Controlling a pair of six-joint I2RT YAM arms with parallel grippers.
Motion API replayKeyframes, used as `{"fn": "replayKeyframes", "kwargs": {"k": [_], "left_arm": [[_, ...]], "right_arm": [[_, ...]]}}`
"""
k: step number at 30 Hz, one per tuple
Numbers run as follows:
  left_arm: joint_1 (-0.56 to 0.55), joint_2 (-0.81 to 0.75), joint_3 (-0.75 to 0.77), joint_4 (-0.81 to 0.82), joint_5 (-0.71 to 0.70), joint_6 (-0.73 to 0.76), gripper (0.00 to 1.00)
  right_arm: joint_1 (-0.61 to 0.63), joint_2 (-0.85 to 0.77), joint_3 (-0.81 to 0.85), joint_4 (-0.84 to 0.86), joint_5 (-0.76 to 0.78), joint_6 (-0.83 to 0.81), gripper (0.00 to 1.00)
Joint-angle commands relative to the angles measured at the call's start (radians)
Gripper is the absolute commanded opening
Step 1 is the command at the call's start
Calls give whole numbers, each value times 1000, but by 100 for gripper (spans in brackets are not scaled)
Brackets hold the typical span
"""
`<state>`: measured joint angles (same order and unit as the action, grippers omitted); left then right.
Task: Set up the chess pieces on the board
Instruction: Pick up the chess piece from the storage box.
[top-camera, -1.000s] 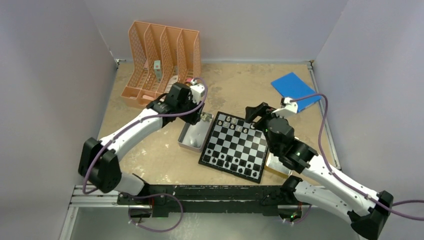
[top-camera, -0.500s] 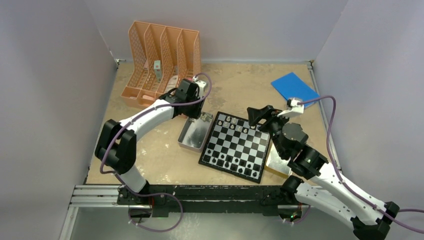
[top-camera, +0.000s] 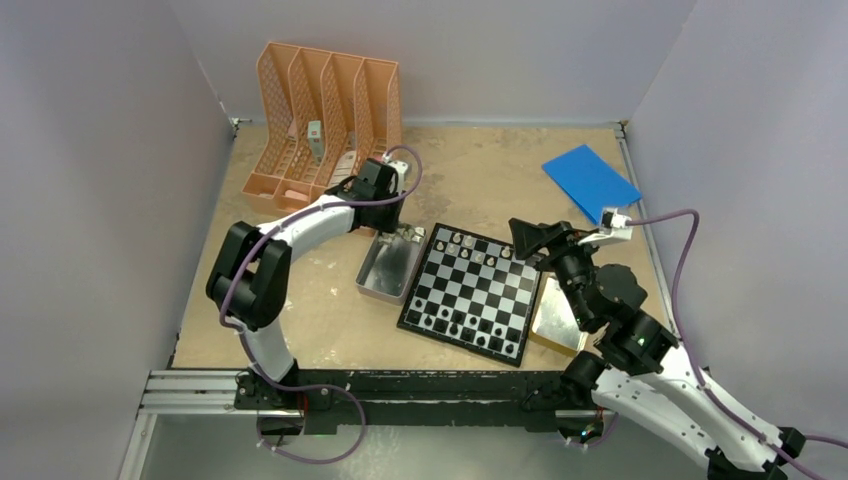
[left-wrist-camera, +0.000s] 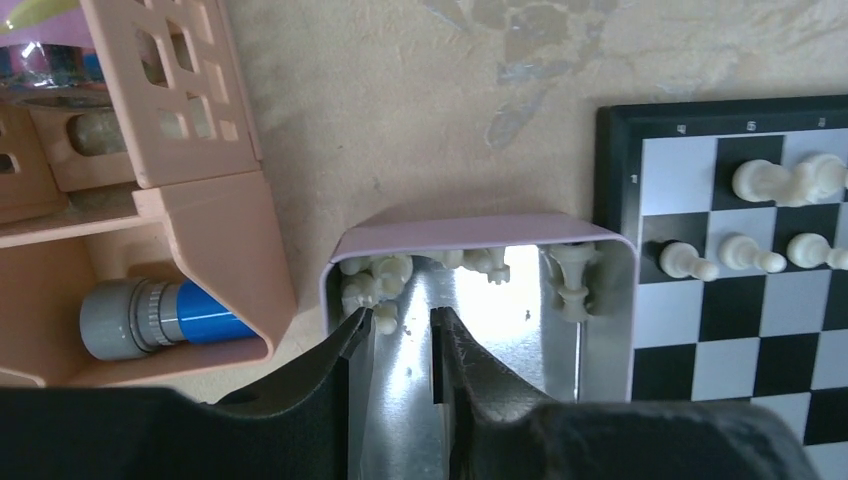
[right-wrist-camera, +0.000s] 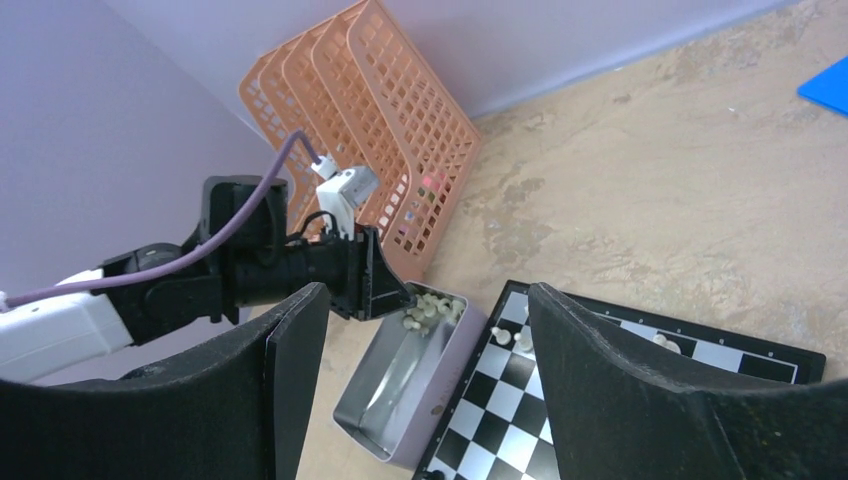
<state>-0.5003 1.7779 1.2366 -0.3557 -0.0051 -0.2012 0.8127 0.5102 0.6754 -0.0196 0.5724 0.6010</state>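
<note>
Left gripper (left-wrist-camera: 397, 330) dipping into one of two tins (left-wrist-camera: 480, 222), jaws narrowly parted beside white chess pieces (left-wrist-camera: 375, 275), right gripper (right-wrist-camera: 420, 300) hovering wide open beside one board (top-camera: 470, 292)

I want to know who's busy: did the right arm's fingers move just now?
Yes. The right fingers backed off rightward from the board, toward the blue sheet.

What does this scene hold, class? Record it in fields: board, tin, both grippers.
Board: small black-and-white checkered chessboard, pale pieces on far rows, dark pieces on near rows.
Tin: shiny rectangular metal tin left of board, pale chessmen heaped at far end.
Left gripper: in the tin, jaws narrowly apart.
Right gripper: wide open, empty.
</note>
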Motion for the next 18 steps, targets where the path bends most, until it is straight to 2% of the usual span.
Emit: {"fn": "replayKeyframes", "kwargs": {"k": [1, 10, 18], "left_arm": [[23, 16, 28, 55, 0, -6, 26], [26, 25, 3, 115, 49, 26, 24], [27, 44, 17, 94, 31, 42, 23]], "right_arm": [[3, -23, 9, -2, 2, -19, 75], [3, -40, 8, -7, 7, -21, 75], [3, -37, 17, -10, 17, -21, 75]]}}
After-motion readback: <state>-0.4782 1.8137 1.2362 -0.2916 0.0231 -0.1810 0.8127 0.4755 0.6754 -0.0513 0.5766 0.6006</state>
